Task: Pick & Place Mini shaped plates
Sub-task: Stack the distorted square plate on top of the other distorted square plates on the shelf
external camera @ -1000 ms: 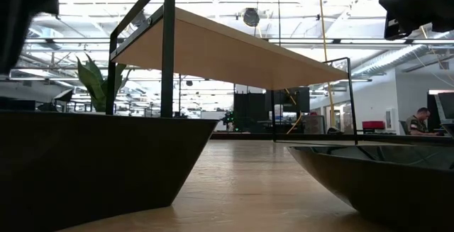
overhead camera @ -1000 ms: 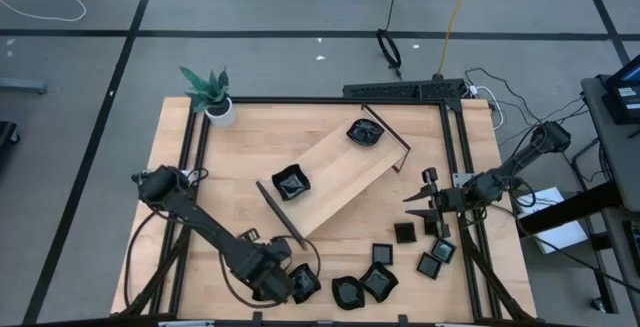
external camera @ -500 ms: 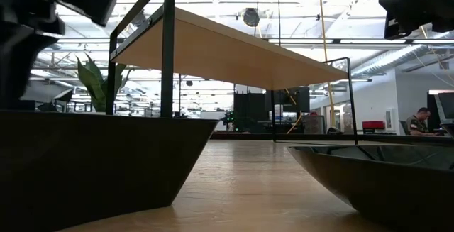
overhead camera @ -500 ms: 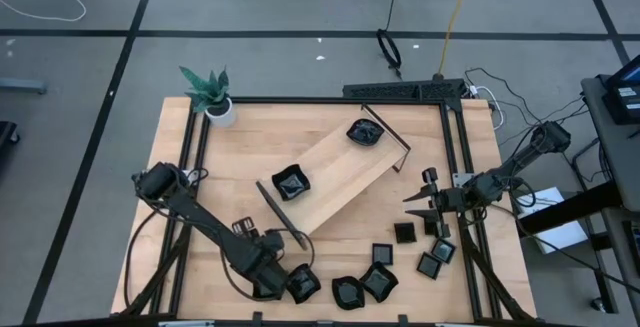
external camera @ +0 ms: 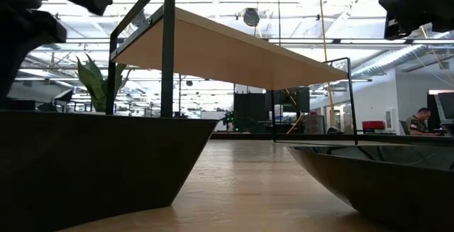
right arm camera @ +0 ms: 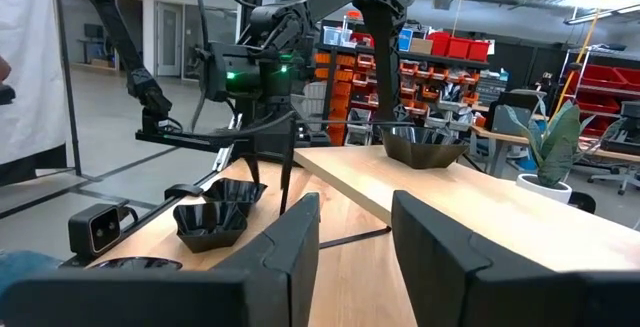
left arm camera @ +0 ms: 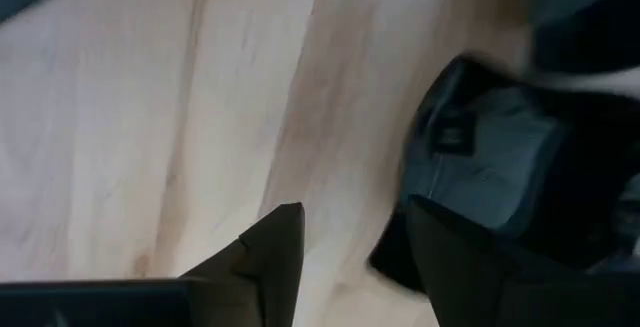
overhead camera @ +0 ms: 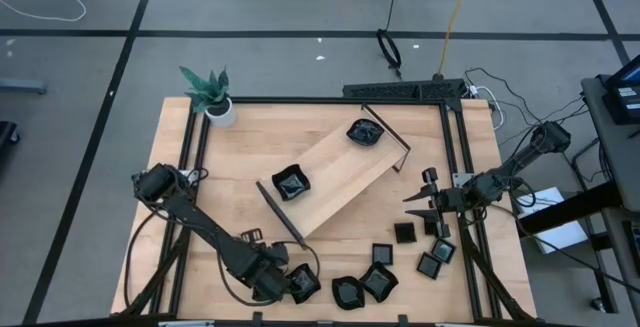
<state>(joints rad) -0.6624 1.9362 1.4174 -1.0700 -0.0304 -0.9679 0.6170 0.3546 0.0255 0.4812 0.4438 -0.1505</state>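
The left gripper point(overhead camera: 283, 283) sits low at the table's point(overhead camera: 240, 157) front edge, jaws spread, just beside a wavy black plate point(overhead camera: 304, 283). 2 plates point(overhead camera: 291, 181) rest on the wooden tray point(overhead camera: 335, 179); the others lie spread along the front, from left of centre to the right. The right gripper point(overhead camera: 420, 198) hovers near them, jaws spread.

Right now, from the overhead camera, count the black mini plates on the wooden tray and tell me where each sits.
2. The first plate sits near the tray's lower-left end, the second plate near its upper-right end. None seems hidden there.
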